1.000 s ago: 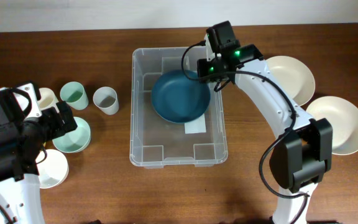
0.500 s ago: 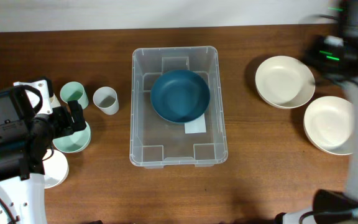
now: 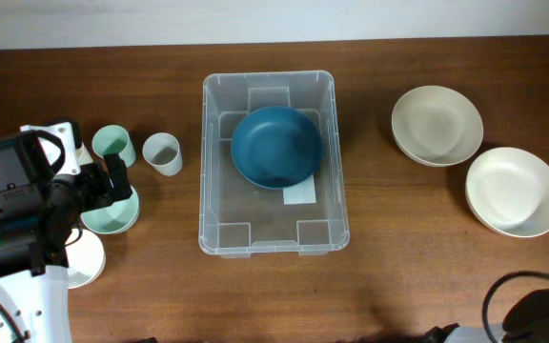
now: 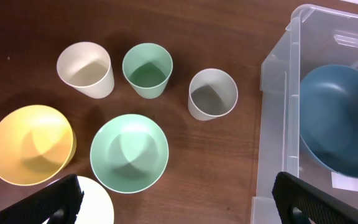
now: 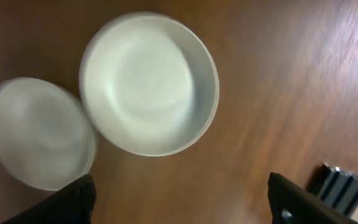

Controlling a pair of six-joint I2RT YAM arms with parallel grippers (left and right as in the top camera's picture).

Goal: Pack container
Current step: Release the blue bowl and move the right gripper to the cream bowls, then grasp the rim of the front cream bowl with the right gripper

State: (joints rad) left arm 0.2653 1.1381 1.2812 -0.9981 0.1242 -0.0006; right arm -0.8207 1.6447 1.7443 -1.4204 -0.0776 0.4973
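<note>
Container (image 3: 255, 227) sat in the middle of the brown wooden surface (image 3: 408, 272), open side up. It was the big clear plastic one with rounded corners. Inside it was a dark blue bowl (image 3: 276, 146), upright in the half farther from the robot. The white label (image 3: 299, 194) on the base showed just beside the bowl's near rim. Rest of the container looked bare.

Left of it was the small stuff. A grey cup (image 4: 212, 93) was nearest the container wall, then a green cup (image 4: 147, 70), then a cream cup (image 4: 86, 70), all upright and none touching. Nearer the robot were a green bowl (image 4: 129, 152) and a yellow bowl (image 4: 30, 144), close beside each other. The edge of something white (image 4: 98, 202) poked in just below them, couldn't tell what.

Left pincer (image 4: 176, 182) hung above that group with its jaws spread wide, gripping nothing.

Over on the right, well apart from the container, two cream bowls sat right next to each other: one farther back (image 3: 437, 124), one nearer (image 3: 514, 191). Right pincer (image 5: 180, 180) was above those two, out of the overhead view. Its wrist view was a bit blurry, but the jaws were clearly wide apart with nothing in them.
</note>
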